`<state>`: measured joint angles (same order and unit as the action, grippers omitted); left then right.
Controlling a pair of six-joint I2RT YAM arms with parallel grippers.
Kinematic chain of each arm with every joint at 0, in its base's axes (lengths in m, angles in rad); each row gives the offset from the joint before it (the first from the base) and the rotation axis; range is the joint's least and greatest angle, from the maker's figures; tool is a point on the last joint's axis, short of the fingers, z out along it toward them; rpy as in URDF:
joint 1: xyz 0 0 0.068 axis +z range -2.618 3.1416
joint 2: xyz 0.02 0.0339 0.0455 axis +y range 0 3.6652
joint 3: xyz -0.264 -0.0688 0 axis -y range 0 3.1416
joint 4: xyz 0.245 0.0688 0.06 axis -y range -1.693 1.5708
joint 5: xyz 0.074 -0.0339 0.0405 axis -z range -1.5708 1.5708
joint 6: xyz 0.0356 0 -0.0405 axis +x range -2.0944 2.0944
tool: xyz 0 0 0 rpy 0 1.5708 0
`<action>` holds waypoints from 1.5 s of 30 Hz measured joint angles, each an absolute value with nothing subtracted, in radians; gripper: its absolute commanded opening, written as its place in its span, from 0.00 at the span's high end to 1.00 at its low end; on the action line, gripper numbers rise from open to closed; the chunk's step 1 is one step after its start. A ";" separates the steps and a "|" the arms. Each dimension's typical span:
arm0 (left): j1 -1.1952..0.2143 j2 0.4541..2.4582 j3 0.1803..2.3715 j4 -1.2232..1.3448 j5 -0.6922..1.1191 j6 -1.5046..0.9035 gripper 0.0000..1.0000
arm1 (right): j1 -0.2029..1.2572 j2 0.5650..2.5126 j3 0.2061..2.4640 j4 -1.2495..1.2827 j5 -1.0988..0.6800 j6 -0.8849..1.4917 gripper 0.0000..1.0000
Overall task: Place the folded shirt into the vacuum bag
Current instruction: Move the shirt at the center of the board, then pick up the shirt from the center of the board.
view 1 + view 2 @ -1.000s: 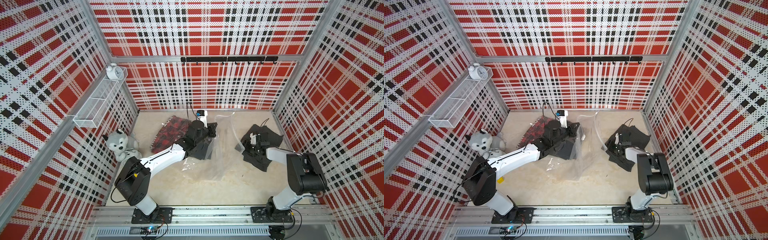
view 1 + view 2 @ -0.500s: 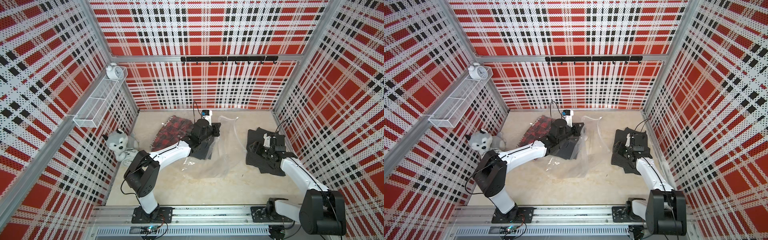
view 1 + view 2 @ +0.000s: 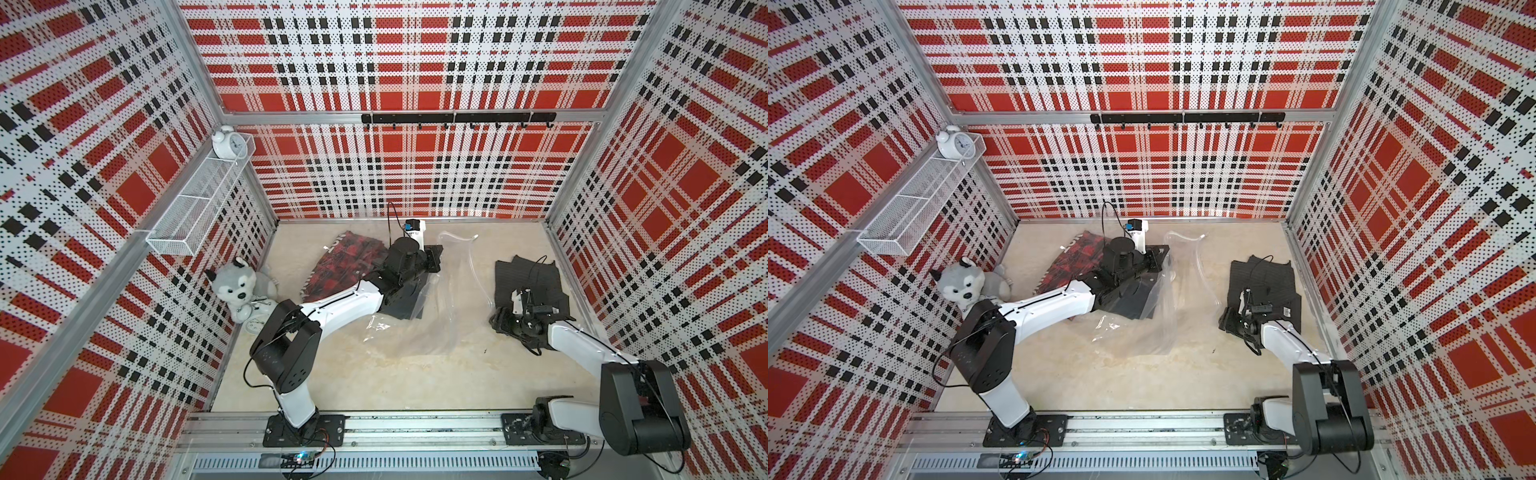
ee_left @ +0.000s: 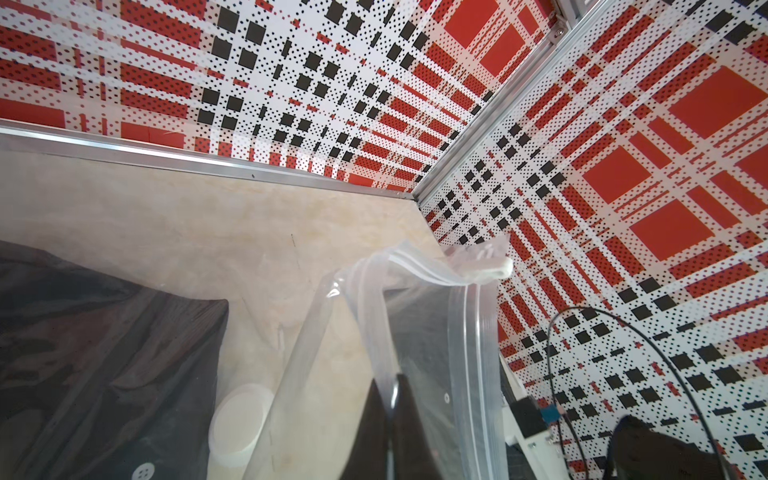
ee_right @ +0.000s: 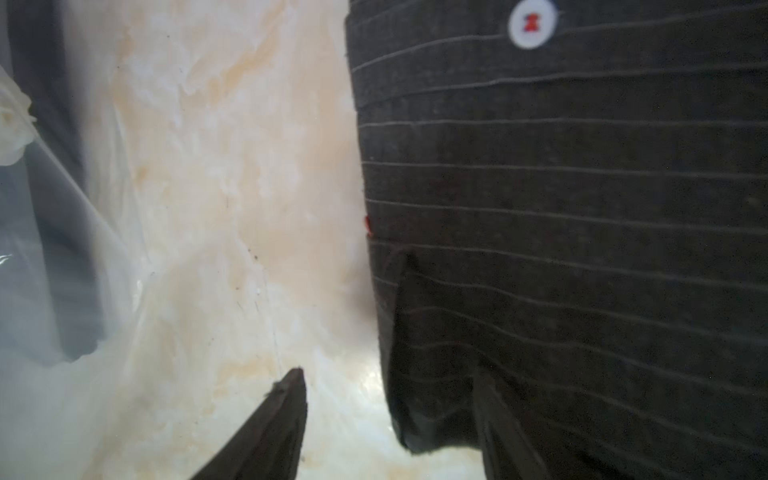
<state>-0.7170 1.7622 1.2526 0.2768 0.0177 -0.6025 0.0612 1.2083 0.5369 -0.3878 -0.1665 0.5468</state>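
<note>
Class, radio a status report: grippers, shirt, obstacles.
Left gripper shut on vacuum bag rim. Right gripper open, astride folded shirt edge. Shirt outside bag; gap clear.

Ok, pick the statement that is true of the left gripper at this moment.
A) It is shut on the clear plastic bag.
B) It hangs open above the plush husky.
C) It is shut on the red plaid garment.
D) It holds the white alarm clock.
A: in the left wrist view the left gripper is closed, with a clear sheet of the vacuum bag pinched between its fingers near the zip edge.
</note>
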 measured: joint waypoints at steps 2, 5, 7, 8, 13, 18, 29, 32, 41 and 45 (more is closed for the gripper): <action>-0.721 1.781 1.266 0.278 0.018 -0.601 1.00 | 0.059 1.150 0.538 -0.426 -0.140 0.566 0.31; -0.731 1.825 1.296 0.282 0.017 -0.591 1.00 | 0.056 1.058 0.561 -0.467 -0.122 0.582 0.29; -0.739 1.868 1.329 0.284 0.017 -0.576 1.00 | 0.055 1.041 0.606 -0.478 -0.121 0.587 0.29; -0.742 1.887 1.346 0.283 0.017 -0.570 1.00 | 0.055 1.047 0.632 -0.479 -0.123 0.587 0.29; -0.738 2.022 1.518 0.245 0.015 -0.517 1.00 | 0.053 1.195 0.799 -0.471 -0.129 0.563 0.30; -0.694 2.089 1.644 0.200 0.020 -0.455 1.00 | 0.038 1.343 0.896 -0.447 -0.148 0.534 0.30; -0.562 2.033 1.540 0.184 0.021 -0.372 1.00 | 0.009 1.587 1.032 -0.419 -0.163 0.488 0.31; -0.567 1.999 1.517 0.185 0.022 -0.366 1.00 | 0.008 1.630 1.059 -0.417 -0.161 0.479 0.30; -0.685 1.976 1.492 0.194 0.022 -0.366 1.00 | 0.008 1.803 1.247 -0.455 -0.082 0.430 0.32; -0.715 1.978 1.492 0.199 0.027 -0.388 1.00 | 0.008 1.896 1.343 -0.488 -0.054 0.408 0.36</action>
